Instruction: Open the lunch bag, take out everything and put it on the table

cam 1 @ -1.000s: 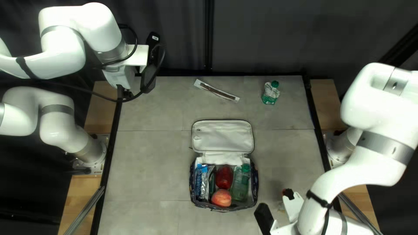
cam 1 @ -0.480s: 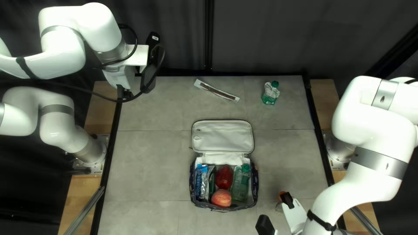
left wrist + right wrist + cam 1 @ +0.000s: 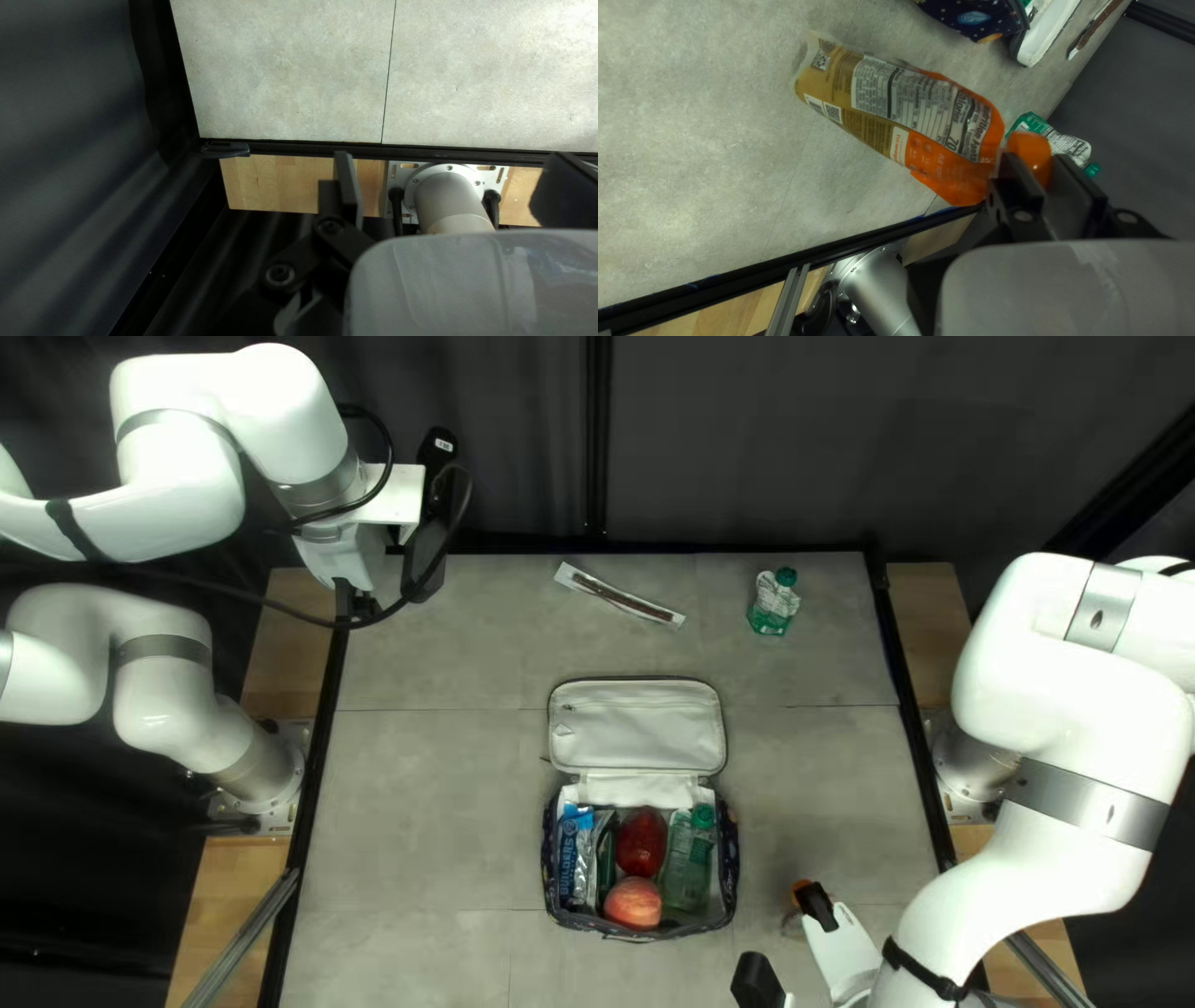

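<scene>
beside the lunch bag (image 3: 637, 726), right hand (image 3: 1036, 168) clamps the orange pouch's (image 3: 901, 126) cap; left hand (image 3: 455, 186) open, partly unseen.

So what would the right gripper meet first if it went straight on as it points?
Probably the grey table: the right gripper holds an orange pouch by its cap, and the pouch's far end would touch down first. Depth is unclear.

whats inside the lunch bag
The open lunch bag holds a wrapped bar, a dark red apple, a paler apple and a green pouch. Anything beneath them is covered.
</scene>
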`<state>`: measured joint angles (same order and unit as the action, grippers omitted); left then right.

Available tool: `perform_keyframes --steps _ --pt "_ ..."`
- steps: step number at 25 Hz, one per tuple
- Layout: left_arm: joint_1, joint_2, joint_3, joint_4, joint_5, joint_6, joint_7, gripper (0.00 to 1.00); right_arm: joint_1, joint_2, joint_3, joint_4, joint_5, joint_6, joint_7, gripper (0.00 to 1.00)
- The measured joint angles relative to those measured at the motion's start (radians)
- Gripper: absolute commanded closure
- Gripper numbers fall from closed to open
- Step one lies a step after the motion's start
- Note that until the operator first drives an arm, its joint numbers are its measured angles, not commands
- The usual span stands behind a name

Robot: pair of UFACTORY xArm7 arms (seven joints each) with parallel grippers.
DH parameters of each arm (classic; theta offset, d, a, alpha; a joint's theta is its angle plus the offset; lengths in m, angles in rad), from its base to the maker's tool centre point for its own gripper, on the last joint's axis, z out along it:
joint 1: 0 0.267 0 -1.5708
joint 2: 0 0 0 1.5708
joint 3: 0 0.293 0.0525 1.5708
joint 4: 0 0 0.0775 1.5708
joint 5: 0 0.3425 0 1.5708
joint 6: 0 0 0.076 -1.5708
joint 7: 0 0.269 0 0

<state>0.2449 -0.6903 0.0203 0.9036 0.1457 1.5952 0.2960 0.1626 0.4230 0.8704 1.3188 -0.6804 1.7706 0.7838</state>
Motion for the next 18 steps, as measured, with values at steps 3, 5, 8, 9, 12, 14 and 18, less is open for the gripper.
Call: perform_keyframes --steps 3,5,8,9,12,14,18 --pt "0.0 0.0 0.0 0.0 0.0 0.0 0.0 0.0 0.01 0.015 -0.005 0.022 -0.018 0.007 -0.004 1.0" --pt "0.0 0.0 0.0 0.0 0.0 0.0 0.0 0.0 0.016 0.027 -0.011 0.038 -0.032 0.011 -0.011 1.0" --pt "0.0 0.0 0.0 0.0 0.0 0.0 0.0 0.0 0.028 0.049 -0.02 0.074 -0.058 0.025 -0.028 1.0" --pt "0.0 0.0 0.0 0.0 0.0 0.0 0.0 0.0 0.031 0.056 -0.023 0.084 -0.065 0.029 -0.034 1.0" --pt "0.0 0.0 0.0 0.0 0.0 0.0 0.0 0.0 0.042 0.076 -0.032 0.114 -0.086 0.041 -0.051 1.0" --pt "0.0 0.0 0.0 0.0 0.0 0.0 0.0 0.0 0.048 0.09 -0.037 0.129 -0.096 0.045 -0.057 1.0" --pt "0.0 0.0 0.0 0.0 0.0 0.0 0.0 0.0 0.059 0.118 -0.047 0.149 -0.109 0.043 -0.055 1.0"
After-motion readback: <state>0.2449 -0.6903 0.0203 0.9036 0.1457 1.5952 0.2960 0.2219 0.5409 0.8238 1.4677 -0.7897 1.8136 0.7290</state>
